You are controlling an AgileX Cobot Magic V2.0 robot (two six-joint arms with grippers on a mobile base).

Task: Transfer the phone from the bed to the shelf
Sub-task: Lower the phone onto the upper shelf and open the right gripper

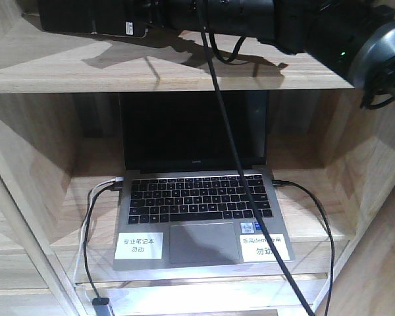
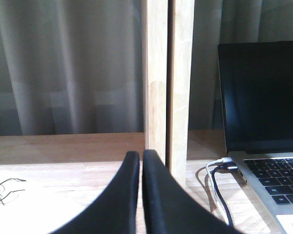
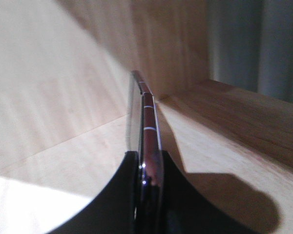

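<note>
While your right gripper (image 3: 147,168) pinched the phone (image 3: 145,122) edge-on between its black fingers (image 3: 123,195), the phone sat over the upper board of the shelf (image 1: 184,72); whether it touched the wood, can't tell. Below, a grey laptop (image 1: 201,224) stood open in the next compartment, cables (image 1: 89,224) plugged in. Your left gripper (image 2: 140,161) was closed on nothing, fingers pressed together, near a shelf upright.

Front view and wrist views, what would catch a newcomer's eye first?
An open grey laptop with a dark screen fills the shelf's middle compartment, cables plugged in at both sides. On the board above, the right gripper pinches the phone by its edge. The left gripper sits shut beside the laptop.
</note>
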